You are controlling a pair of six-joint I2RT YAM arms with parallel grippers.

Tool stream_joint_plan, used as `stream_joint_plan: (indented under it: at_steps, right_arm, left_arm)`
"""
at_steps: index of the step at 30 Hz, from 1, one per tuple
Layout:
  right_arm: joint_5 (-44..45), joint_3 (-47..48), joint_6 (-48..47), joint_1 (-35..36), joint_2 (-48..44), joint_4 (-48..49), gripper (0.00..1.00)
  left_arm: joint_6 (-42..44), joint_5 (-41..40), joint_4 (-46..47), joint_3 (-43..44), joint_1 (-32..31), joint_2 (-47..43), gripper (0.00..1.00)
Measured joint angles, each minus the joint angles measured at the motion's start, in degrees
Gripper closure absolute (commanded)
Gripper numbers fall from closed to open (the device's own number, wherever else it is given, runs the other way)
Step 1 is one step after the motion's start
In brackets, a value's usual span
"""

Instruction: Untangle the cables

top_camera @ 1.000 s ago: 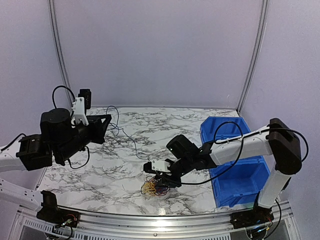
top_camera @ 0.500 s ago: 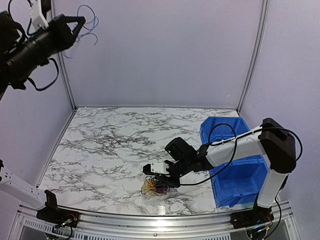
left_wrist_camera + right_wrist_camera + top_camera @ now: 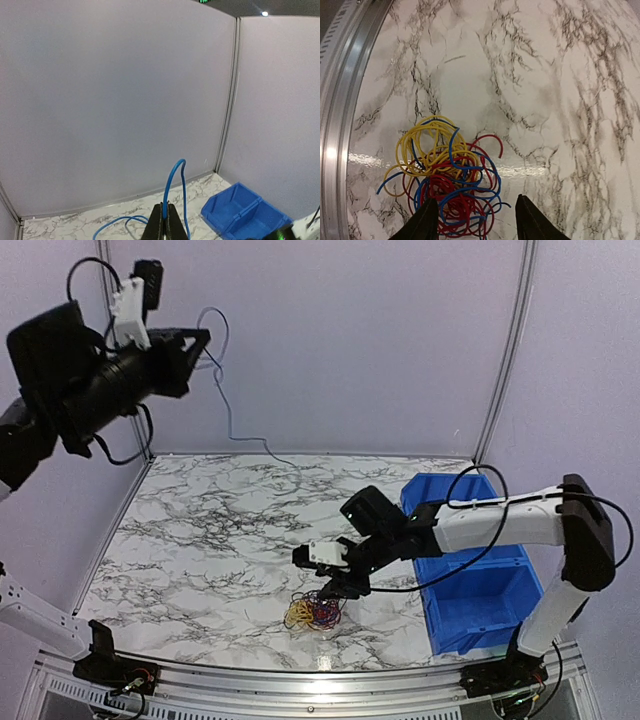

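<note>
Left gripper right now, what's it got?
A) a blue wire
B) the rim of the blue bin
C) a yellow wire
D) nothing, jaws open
A: in the left wrist view the left gripper is pinched shut on a blue wire that arcs up from between its fingers; the yellow strands are in the bundle on the table.

Cable bundle [image 3: 312,613] lies on the table [image 3: 200,540], near the front edge, about mid-width. Right gripper [image 3: 338,587] sits just above and behind it. Bin [image 3: 480,600] stands on the table's right side, right of the bundle. Left gripper [image 3: 203,337] is high above the table's left side; a single cable [image 3: 229,400] hangs from it, its end free in the air.
</note>
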Motion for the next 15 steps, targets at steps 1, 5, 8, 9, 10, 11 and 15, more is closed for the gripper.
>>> stream_joint_plan:
  at_steps: [1, 5, 8, 9, 10, 11, 15]
  right_arm:
    - [-0.1, 1.1, -0.5, -0.3, -2.2, -1.9, 0.44]
    - [-0.6, 6.6, -2.0, -1.7, -11.7, -7.1, 0.44]
    - [-1.6, 14.3, -2.4, -3.4, -17.1, -10.4, 0.44]
    - [-1.8, 15.3, -2.3, -3.8, -17.4, -11.1, 0.44]
    - [-2.4, 16.9, -2.0, -4.3, -17.4, -12.5, 0.44]
    - [-2.7, 17.8, -1.7, -4.6, -17.4, -13.0, 0.43]
    - [-4.7, 21.6, 1.2, -5.7, -16.3, -14.8, 0.36]
  left_arm:
    - [-1.0, 0.5, 0.0, -3.3, 0.0, -0.3, 1.00]
    - [-3.8, 3.0, 0.1, -15.5, 0.0, -1.7, 1.00]
    - [-6.3, 6.1, 0.0, -23.4, 0.0, -2.7, 1.00]
    - [-6.9, 6.9, 0.8, -24.5, 0.0, -2.8, 1.00]
    - [-8.0, 8.1, 2.8, -26.9, 0.0, -3.7, 1.00]
    - [-8.7, 8.9, 3.3, -28.7, 0.0, -4.4, 1.00]
    - [-10.9, 12.7, 5.6, -34.6, 0.0, -5.2, 1.00]
